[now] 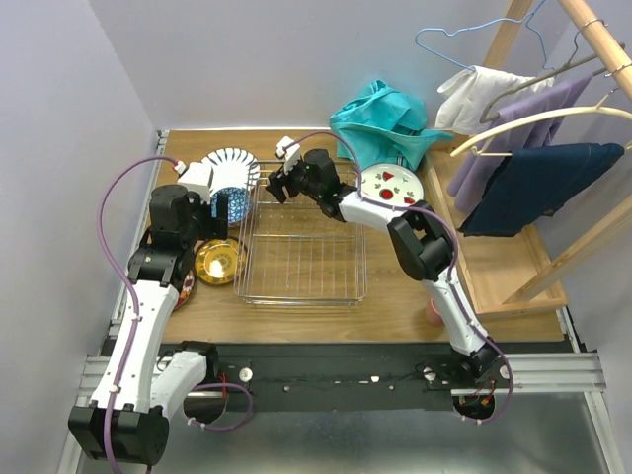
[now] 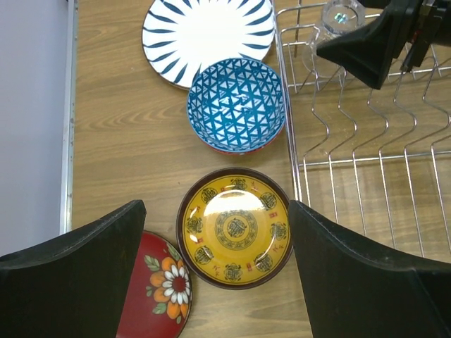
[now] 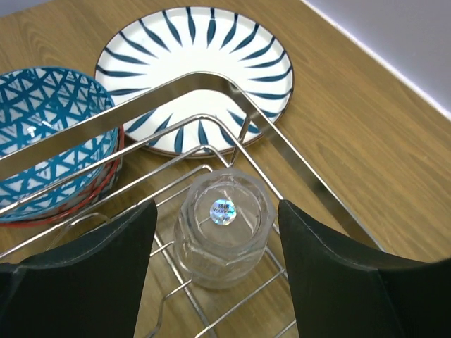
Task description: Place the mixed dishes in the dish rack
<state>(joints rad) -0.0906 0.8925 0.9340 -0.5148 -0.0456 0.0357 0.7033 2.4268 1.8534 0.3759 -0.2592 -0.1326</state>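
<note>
Left jaws: I read them as spread wide, gripping nothing, hanging above the table.
Red saucer: partly hidden under the left finger of the left jaws; I can see its orange flower.
Gold saucer: directly below the gap of the left jaws, flat on the table, just beside the red saucer.
Blue patterned bowl: ahead of the left jaws, just past the gold saucer; a red rim shows beneath it.
Blue-striped plate: farther ahead of the left jaws, with the bowl over its near edge.
Dish rack: just right of the left jaws, on the table; the right jaws hang over its far left corner.
Clear glass: standing in that corner of the rack, between the fingers of the right jaws.
Right jaws: open, one finger on each side of the glass. I see a gap on one side; the other finger is just beside it, and I cannot tell if it touches.
Fruit-marked plate: well to the right of the right jaws, outside the rack, flat on the table.
</note>
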